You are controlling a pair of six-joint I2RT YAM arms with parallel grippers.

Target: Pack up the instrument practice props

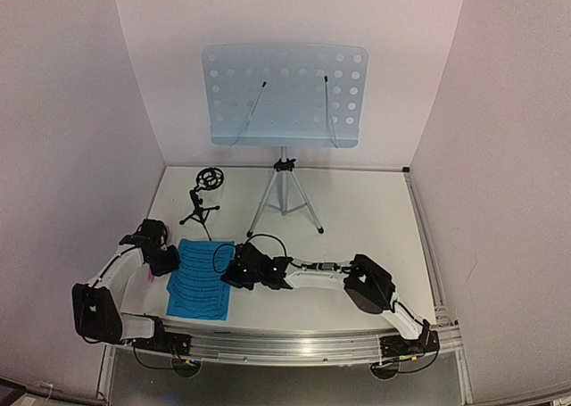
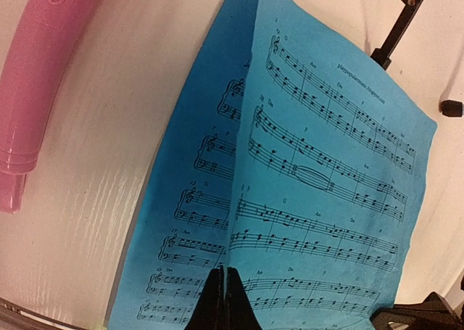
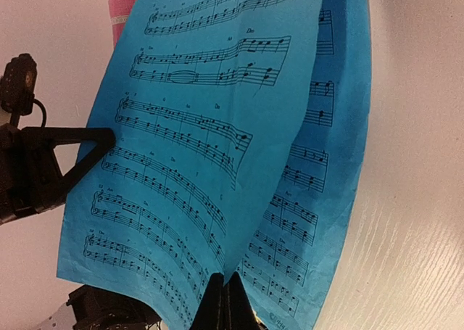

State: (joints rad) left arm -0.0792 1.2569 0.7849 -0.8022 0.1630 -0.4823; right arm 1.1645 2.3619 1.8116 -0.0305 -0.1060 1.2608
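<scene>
The jaws of the left gripper (image 2: 221,295) are pressed together on one side edge of the upper blue sheet-music page (image 2: 326,163). Those of the right gripper (image 3: 225,301) pinch its opposite edge, and the page bows up off the lower blue page (image 2: 192,199), which lies on the white table (image 1: 357,219). The pink toy microphone (image 2: 32,83) lies just beside the pages on the left arm's side, while the small black mic stand (image 1: 203,201) and the pale perforated music stand (image 1: 284,94) stand upright farther back.
</scene>
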